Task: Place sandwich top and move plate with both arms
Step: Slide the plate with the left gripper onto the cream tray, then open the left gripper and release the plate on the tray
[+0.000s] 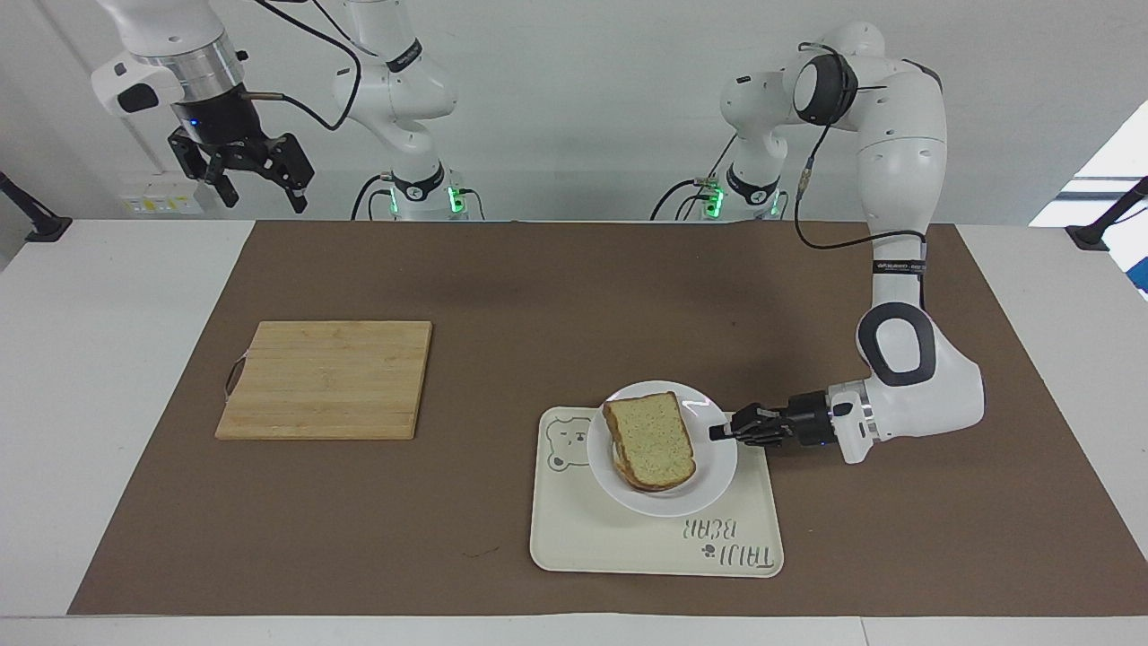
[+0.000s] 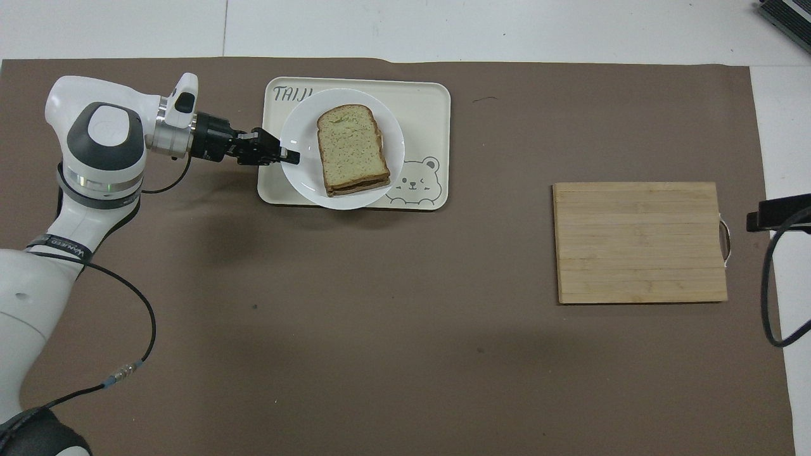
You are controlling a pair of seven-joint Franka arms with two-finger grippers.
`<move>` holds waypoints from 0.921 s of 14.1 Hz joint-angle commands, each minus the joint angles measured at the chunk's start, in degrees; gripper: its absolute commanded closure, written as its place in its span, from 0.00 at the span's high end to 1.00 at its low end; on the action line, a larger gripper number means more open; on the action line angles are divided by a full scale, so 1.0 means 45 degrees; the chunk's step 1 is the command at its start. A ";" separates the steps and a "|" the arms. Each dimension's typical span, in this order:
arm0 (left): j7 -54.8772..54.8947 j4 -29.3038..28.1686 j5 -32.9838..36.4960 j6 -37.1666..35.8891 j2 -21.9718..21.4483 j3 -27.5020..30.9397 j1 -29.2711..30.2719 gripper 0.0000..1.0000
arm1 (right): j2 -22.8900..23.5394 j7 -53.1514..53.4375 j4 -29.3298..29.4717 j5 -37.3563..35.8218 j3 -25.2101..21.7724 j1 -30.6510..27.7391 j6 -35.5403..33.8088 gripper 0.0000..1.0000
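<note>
- The left gripper (image 1: 717, 432) has its fingertips pinched shut on the rim of the plate (image 1: 708, 467), at the edge facing the left arm's end of the table; the arm reaches in low and nearly level from that end.
- The plate sits over the tray (image 1: 628, 547), covering most of the tray's edge nearest the robots and part of the bear drawing in that corner. Whether it rests on the tray or is held just above it cannot be told.
- The top slice (image 1: 653, 438) lies flat on the sandwich on the plate, with the lower layers showing beneath its edge.
- The right gripper (image 1: 256, 184) hangs high over the middle of the table's edge at the right arm's end, fingers spread wide and holding nothing; that arm waits.
- The cutting board (image 1: 327, 379) lies bare toward the right arm's end of the brown mat.
- Judged from this, placing the top slice is done and the plate is nearly home. Left are settling it squarely on the tray and letting go.
</note>
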 commanded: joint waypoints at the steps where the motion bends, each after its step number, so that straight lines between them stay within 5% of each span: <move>1: -0.0245 0.0546 -0.0056 0.0198 0.0282 0.0002 -0.0198 0.00 | -0.0109 -0.0249 -0.0056 0.0122 -0.0012 -0.0062 -0.0136 1.00; 7: -0.0245 0.0291 -0.0095 0.0530 0.0418 0.0002 -0.0297 0.00 | -0.0070 -0.0269 -0.0016 0.0103 0.0007 -0.0042 -0.0117 1.00; 13: -0.0245 0.1365 -0.0017 -0.0152 0.1434 0.0002 -0.0159 0.00 | -0.0070 -0.0269 -0.0016 0.0103 0.0007 -0.0042 -0.0117 1.00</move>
